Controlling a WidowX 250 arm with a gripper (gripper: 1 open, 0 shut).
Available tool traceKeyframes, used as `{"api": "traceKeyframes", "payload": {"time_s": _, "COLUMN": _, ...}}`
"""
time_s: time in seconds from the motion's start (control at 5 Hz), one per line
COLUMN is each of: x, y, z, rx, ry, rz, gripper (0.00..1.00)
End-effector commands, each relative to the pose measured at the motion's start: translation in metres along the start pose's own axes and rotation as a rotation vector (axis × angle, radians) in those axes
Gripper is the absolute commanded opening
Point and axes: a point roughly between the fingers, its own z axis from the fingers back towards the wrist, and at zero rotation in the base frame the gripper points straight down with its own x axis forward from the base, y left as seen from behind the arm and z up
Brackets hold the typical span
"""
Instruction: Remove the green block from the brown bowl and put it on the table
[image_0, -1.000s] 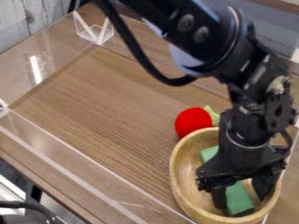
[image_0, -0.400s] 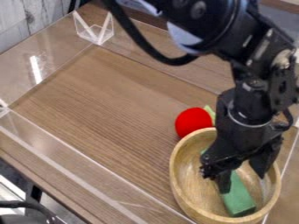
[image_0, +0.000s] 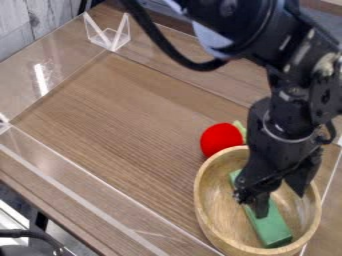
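Observation:
The brown bowl (image_0: 209, 203) sits at the lower right of the table (image_0: 120, 110). Inside it lies the green block (image_0: 277, 230), running from the bowl's middle toward its near rim. My gripper (image_0: 271, 200) points straight down into the bowl, open, with its black fingers (image_0: 250, 193) on either side of the block's far end. Whether a finger touches the block cannot be told. The arm hides the bowl's far right rim.
A red round fruit (image_0: 218, 138) rests on the table just beyond the bowl's left rim. Low clear acrylic walls (image_0: 47, 70) edge the tabletop, with a clear bracket (image_0: 107, 36) at the far corner. Bare wood stretches left of the bowl.
The wrist has rolled, so the fingers now stand at a different angle over the block. The jaws stayed open and the block still lies in the bowl.

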Motion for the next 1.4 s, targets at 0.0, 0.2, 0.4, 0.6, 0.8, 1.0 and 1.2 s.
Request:
{"api": "traceKeyframes", "payload": {"time_s": 0.0, "x": 0.009, "y": -0.001, "z": -0.011, "rx": -0.012, "ry": -0.018, "rz": 0.071, "gripper": 1.00}}
{"api": "traceKeyframes", "payload": {"time_s": 0.2, "x": 0.004, "y": 0.002, "z": -0.003, "rx": -0.012, "ry": -0.026, "rz": 0.090, "gripper": 0.00}}
{"api": "traceKeyframes", "payload": {"time_s": 0.4, "x": -0.001, "y": 0.003, "z": 0.011, "rx": -0.020, "ry": -0.032, "rz": 0.102, "gripper": 0.00}}
{"api": "traceKeyframes", "payload": {"time_s": 0.6, "x": 0.012, "y": 0.008, "z": 0.033, "rx": -0.044, "ry": -0.030, "rz": 0.117, "gripper": 0.00}}
{"api": "traceKeyframes", "payload": {"time_s": 0.8, "x": 0.031, "y": 0.015, "z": 0.052, "rx": -0.066, "ry": -0.021, "rz": 0.138, "gripper": 0.00}}
{"api": "traceKeyframes", "payload": {"time_s": 1.0, "x": 0.044, "y": 0.005, "z": 0.062, "rx": -0.080, "ry": -0.017, "rz": 0.183, "gripper": 0.00}}
{"api": "traceKeyframes", "payload": {"time_s": 1.2, "x": 0.052, "y": 0.000, "z": 0.072, "rx": -0.089, "ry": -0.028, "rz": 0.219, "gripper": 0.00}}
